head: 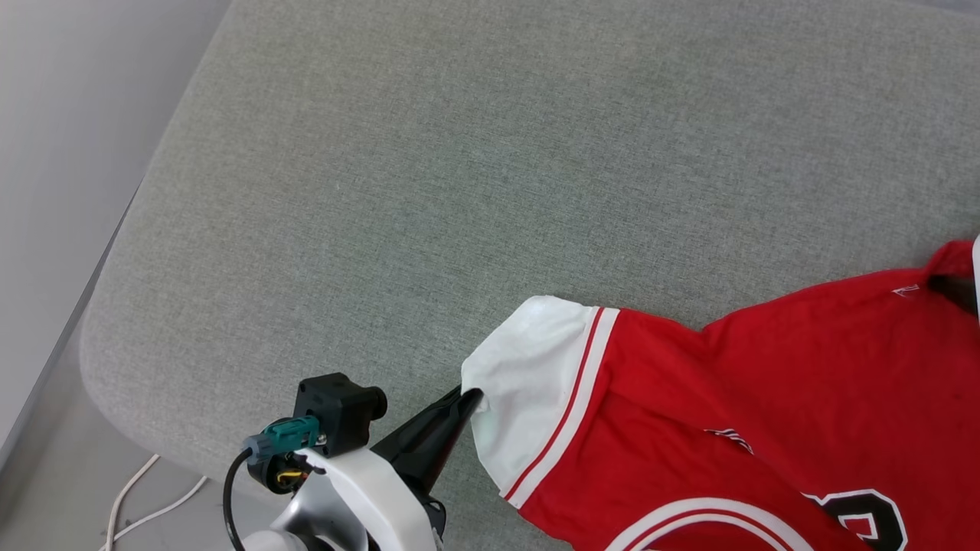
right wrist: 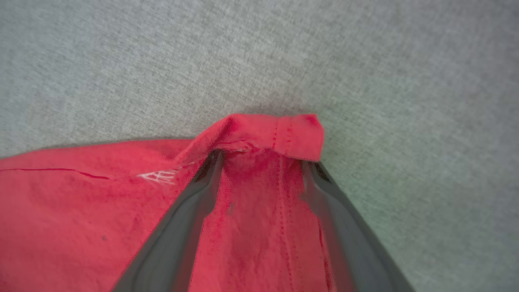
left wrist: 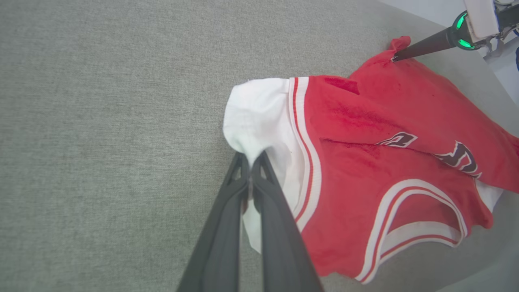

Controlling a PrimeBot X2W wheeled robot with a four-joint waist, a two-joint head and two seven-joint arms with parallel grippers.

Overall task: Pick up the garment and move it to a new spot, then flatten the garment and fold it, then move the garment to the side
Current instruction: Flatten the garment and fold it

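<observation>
L gripper (head: 467, 398) noted nearest, at the worktop's near edge, jaws pressed together on the white sleeve (head: 528, 383) of the garment (head: 727, 398); sleeve edge seen pinched between the tips. Garment found lying rumpled on the grey fabric worktop (head: 459, 191), to the robot's right, print partly visible. Further off, at the red hem corner (right wrist: 284, 134), R gripper (right wrist: 261, 162) observed w/ fingers spread wide; cloth lies between them, not pinched. Worktop extends beyond.

Grey fabric-covered surface (head: 459, 191) over pale floor (head: 53, 490), white cable (head: 145, 501).
</observation>
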